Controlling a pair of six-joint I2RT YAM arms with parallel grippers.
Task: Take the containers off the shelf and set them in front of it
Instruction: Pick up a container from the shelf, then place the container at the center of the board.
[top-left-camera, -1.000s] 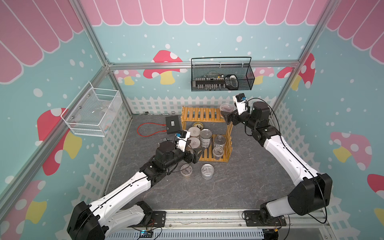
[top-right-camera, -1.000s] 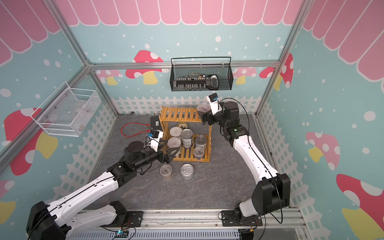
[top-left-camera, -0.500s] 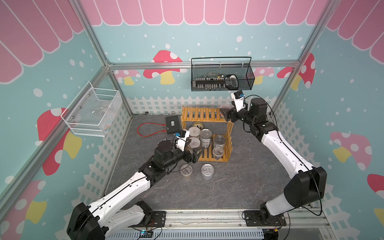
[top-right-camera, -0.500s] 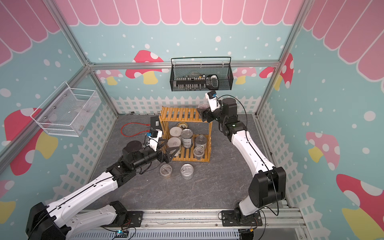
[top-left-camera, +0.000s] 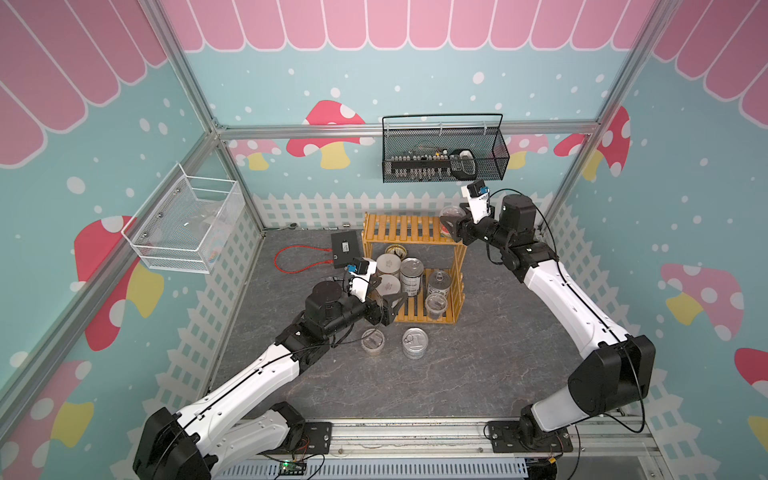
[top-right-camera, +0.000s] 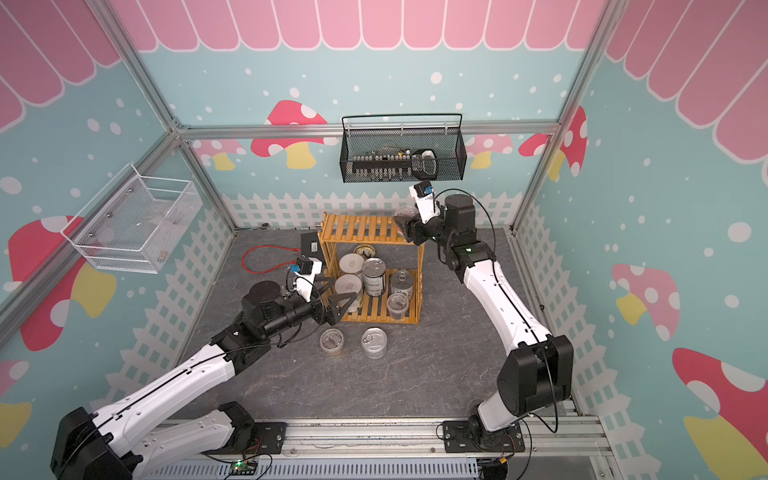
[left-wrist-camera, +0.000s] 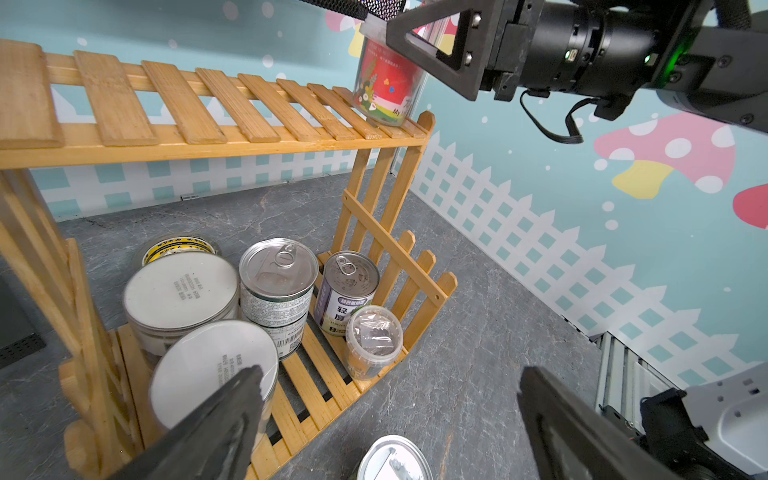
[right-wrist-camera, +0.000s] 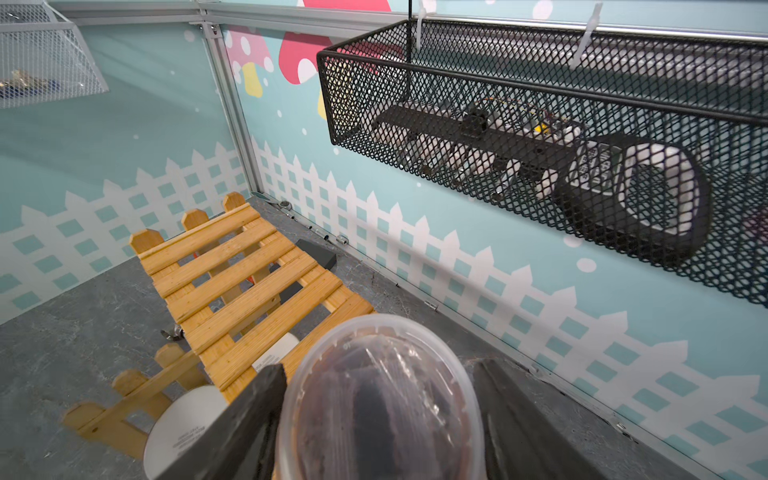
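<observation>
Squarely, tub (right-wrist-camera: 380, 399) sits between right jaws.

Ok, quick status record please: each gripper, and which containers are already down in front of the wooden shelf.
left gripper: open, by the front white-lidded silver can, lower tier
right gripper: jaws either side of the clear lidded plastic tub on the yellow wooden slatted shelf's top tier; grip unconfirmed
set in front: one small clear tub, one pull-tab metal tin
</observation>
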